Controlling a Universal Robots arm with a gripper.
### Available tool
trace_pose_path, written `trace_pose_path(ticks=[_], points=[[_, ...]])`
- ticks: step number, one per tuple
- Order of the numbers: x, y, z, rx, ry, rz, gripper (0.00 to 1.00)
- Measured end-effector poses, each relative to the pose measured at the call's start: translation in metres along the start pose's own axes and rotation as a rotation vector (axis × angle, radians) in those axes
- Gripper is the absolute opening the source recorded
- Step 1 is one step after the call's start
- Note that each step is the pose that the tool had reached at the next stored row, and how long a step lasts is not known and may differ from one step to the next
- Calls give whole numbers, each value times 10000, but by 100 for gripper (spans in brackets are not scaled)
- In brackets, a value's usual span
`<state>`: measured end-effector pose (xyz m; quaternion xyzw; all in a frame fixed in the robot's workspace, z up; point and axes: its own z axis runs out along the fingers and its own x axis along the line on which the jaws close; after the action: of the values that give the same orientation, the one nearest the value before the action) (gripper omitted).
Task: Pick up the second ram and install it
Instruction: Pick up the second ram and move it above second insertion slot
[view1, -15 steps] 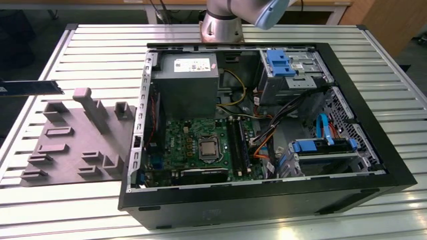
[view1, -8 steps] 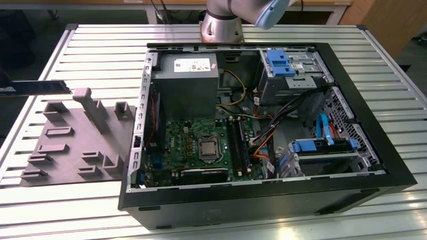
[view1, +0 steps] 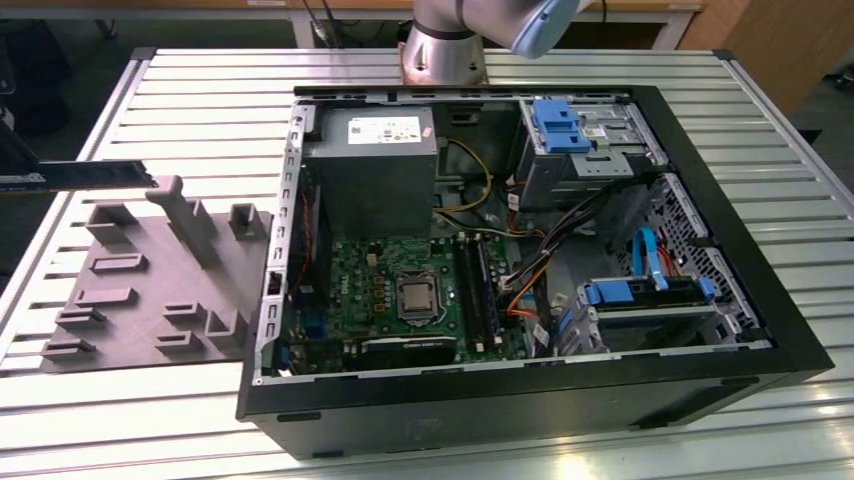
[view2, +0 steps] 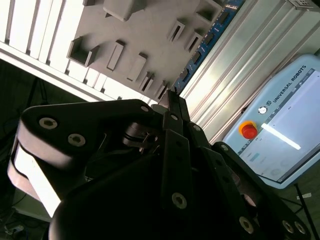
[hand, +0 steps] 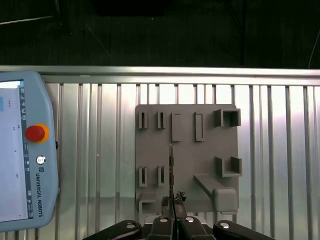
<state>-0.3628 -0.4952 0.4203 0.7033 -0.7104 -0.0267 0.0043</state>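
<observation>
My gripper (hand: 172, 201) is shut on the second ram (hand: 171, 167), which I see edge-on in the first wrist view, above the grey moulded tray (hand: 200, 150). In the second wrist view the dark blue-green stick (view2: 210, 42) with its black chips runs out from the fingertips (view2: 172, 100), beside the tray (view2: 140, 30). In the exterior view the ram (view1: 83, 173) hangs level in the air, coming in from the exterior view's left edge above the tray's (view1: 147, 290) far end. The black memory slots (view1: 478, 285) lie on the motherboard inside the open computer case (view1: 747, 330).
The arm's base (view1: 447, 50) stands behind the case. The case holds a grey power supply (view1: 371, 160), blue drive brackets (view1: 561, 125) and loose cables. A teach pendant (hand: 22, 150) with a red button lies on the slatted table (hand: 280, 130) beside the tray.
</observation>
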Motion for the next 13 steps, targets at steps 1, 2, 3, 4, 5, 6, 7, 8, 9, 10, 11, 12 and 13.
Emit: trace_pose_path(ticks=[1, 2, 3, 4, 5, 6, 7, 8, 9, 10, 11, 12, 13], points=[[0, -11, 0, 0, 0, 0, 11], [0, -21, -1, 0, 0, 0, 11], [0, -31, -1, 0, 0, 0, 11], [0, -43, -2, 0, 0, 0, 11], [0, -53, -2, -1, 0, 0, 11], [-1, -63, -3, 0, 0, 0, 11], [-1, -74, -3, -1, 0, 0, 11], [-1, -85, -4, 0, 0, 0, 11], [-1, -95, -4, 0, 0, 0, 11], [-1, -105, -4, 0, -1, 0, 11], [-1, -116, -5, 0, 0, 0, 11], [-1, -126, -6, 0, 0, 0, 11], [-2, -137, -6, 0, 0, 0, 11]])
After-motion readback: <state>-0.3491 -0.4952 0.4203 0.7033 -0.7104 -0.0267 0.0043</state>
